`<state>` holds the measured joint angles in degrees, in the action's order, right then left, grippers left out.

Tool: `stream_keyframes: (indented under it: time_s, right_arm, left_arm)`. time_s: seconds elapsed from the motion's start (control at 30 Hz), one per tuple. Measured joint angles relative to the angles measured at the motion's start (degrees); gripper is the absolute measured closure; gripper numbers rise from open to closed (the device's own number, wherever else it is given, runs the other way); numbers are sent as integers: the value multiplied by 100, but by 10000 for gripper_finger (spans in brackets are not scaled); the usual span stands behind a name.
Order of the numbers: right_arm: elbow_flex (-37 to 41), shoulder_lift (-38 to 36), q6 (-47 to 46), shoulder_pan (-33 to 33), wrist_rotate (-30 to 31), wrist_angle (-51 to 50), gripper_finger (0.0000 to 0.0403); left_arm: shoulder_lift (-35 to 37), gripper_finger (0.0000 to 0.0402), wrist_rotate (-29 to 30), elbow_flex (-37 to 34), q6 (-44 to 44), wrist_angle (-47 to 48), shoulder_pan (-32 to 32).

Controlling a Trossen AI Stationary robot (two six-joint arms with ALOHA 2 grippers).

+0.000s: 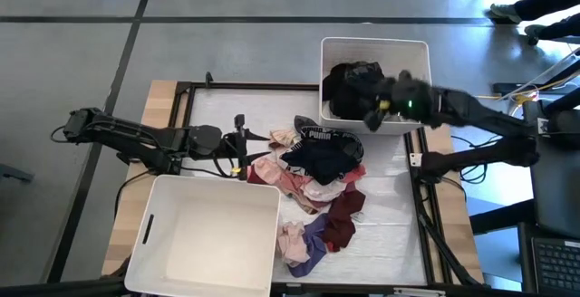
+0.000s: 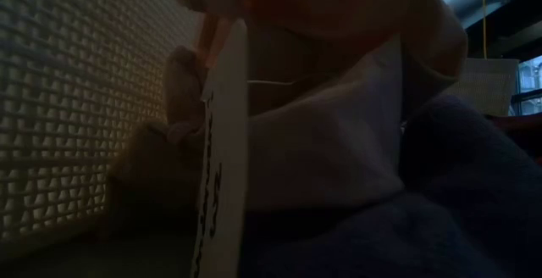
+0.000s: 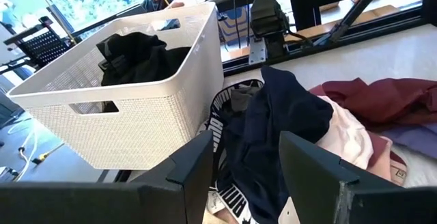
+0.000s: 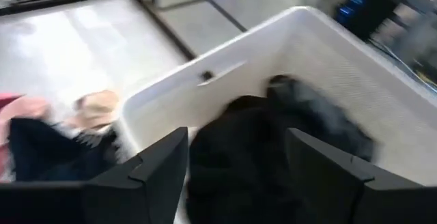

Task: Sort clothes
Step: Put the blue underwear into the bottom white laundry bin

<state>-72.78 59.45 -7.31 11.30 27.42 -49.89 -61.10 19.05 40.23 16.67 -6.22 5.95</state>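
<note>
High view shows the clothes (image 1: 313,184) heaped on the middle of the table (image 1: 217,107): a dark navy piece on top, a black-and-white lettered band beside it, with pink, maroon and purple pieces spilling toward the near edge. A few black garments (image 1: 353,84) already lie in the far bin (image 1: 373,45), which I judge is where the darks are going. My right gripper (image 1: 379,107) hangs over that bin's near side with the jaws spread wide and nothing between them; my right wrist view looks straight down past both fingers onto the black cloth (image 4: 273,149) inside, so that piece sits loose in the bin and not in my grip. My left gripper (image 1: 237,143) is held well above the table just beside the heap's left edge, jaws also wide and empty, pointed at the navy piece (image 3: 273,121), probably well placed to take it. The near bin (image 1: 208,234) in front of my left arm looks empty, likely meant for the lighter colours. Low view is blocked by fabric pressed close to the lens.
</note>
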Motion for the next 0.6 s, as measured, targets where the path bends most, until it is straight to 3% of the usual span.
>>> stream_keyframes:
  time_s: [0.17,0.33,0.47,0.6]
  right_arm:
    - [1386,-649,121,-910,409,1206,159]
    - [2738,-1305,993,-1605,958,3264,159]
    - [3190,-1523,2000,-1784,759,4774,159]
    - [3240,-1497,2805,-1771,296,5590,159]
  left_arm:
    - [-89,243,0,0,21,-185,-1]
    - [-453,243,0,0,336,-705,-7]
    - [-880,243,-2,90,522,-1134,-49]
    - [-1374,243,75,887,181,-333,-207]
